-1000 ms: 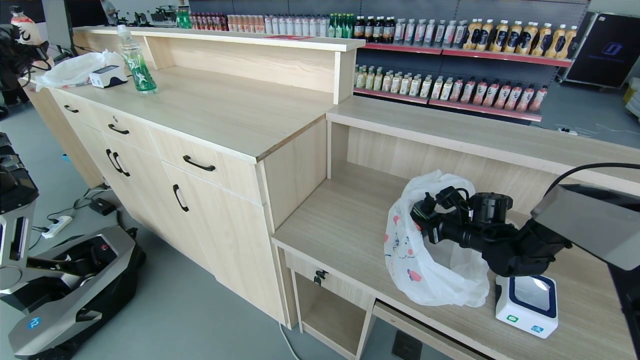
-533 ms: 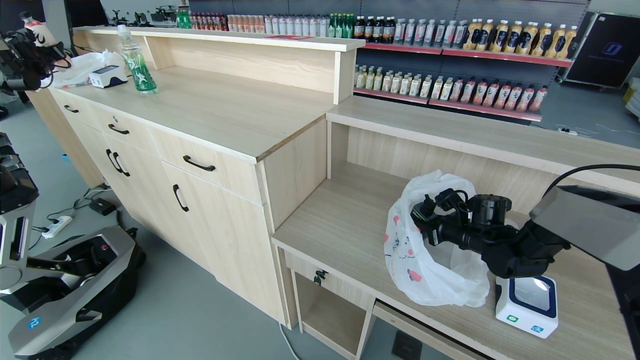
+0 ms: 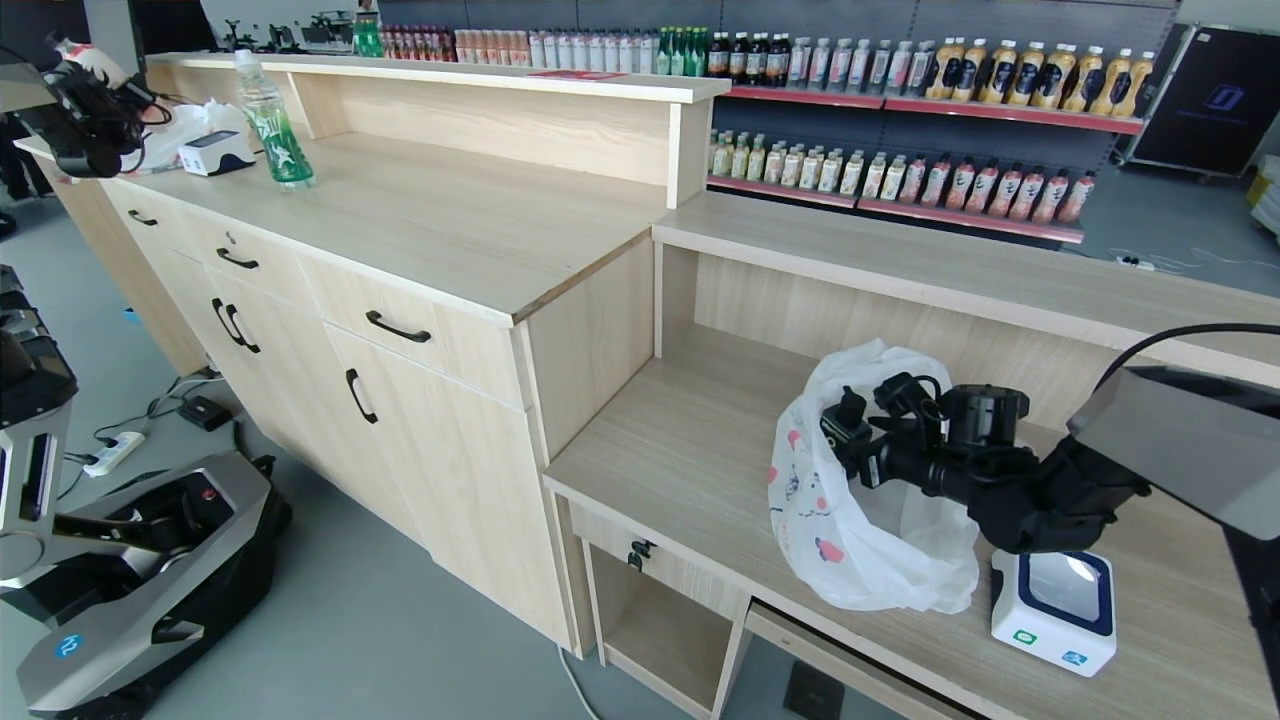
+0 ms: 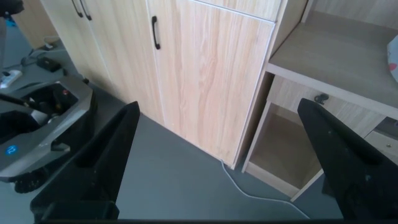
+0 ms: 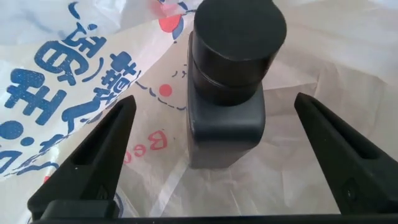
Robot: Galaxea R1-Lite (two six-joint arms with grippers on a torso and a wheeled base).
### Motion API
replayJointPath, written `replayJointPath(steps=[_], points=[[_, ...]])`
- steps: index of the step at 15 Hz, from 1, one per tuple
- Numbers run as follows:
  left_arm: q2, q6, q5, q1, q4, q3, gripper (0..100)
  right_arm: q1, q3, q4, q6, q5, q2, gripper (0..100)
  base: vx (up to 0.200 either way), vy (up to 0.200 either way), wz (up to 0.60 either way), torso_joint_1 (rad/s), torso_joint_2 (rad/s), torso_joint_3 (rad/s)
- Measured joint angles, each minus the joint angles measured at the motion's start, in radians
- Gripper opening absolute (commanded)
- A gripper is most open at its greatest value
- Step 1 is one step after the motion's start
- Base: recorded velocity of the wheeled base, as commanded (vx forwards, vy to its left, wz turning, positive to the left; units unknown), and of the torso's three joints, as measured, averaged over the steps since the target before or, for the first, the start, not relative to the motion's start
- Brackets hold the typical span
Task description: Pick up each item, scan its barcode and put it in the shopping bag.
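Head view: right gripper (image 3: 845, 440) in at mouth of shopping bag (image 3: 830, 540). Bag sits on lower surface (image 3: 690, 450), scanner (image 3: 1055, 610) just beside it.

Left wrist view: left gripper (image 4: 219, 107) hangs above grey floor (image 4: 174, 168) near cabinet door (image 4: 205, 68), fingers spread wide.

Right wrist view: fingers spread here too. Dark bottle (image 5: 227, 118) with black cap lies inside bag, between them, apart from both.

The black right arm (image 3: 1040, 500) is covering the far corner of the white and blue box-shaped barcode scanner (image 3: 1055, 615) and part of the mouth of the white printed plastic shopping bag (image 3: 850, 540). The picture's right edge is cutting off the pale wooden lower counter (image 3: 690, 450). Labels on the far shelf bottles (image 3: 900, 180) are showing too small to read.
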Motion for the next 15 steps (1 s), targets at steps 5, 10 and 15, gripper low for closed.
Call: replayJointPath(steps=[5,10,15], points=[[0.000,0.000,0.000,-0.001,0.000,0.000,100,0.009,0.108,0.199,-0.031,-0.003,-0.281,100,0.000,0.000,0.00,0.000,0.00,0.000],[0.000,0.000,0.000,0.000,0.000,0.000,100,-0.041,0.293,0.414,-0.166,-0.003,-0.739,100,0.000,0.000,-0.24,-0.003,0.00,-0.001],[0.000,0.000,0.000,0.000,0.000,0.000,100,-0.101,0.249,0.777,-0.195,-0.077,-1.110,100,0.000,0.000,-0.60,0.003,0.00,0.006]])
